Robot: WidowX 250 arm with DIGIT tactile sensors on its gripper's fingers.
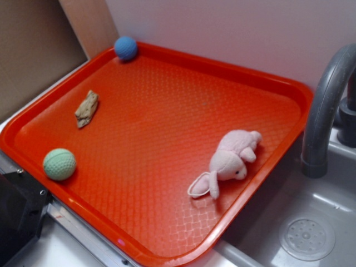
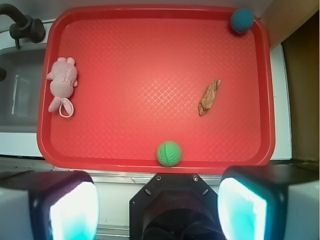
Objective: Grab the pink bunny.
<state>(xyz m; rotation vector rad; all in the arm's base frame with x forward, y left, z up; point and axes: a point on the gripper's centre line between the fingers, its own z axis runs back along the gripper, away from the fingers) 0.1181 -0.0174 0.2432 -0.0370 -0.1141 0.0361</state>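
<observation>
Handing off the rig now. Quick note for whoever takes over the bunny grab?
Gripper: open, empty, above the tray's near edge.
Pink bunny: lying on its side on the red tray, near the edge beside the sink. Untouched.
Also on the tray: green ball, tan lump, blue ball, all well apart from the bunny.
Done: nothing yet.
Left: move over the bunny, descend, close, lift.

pink bunny [image 1: 231,161], lying on its side, ears limp

Oblique exterior, overhead wrist; shared tray [image 1: 167,61].
</observation>
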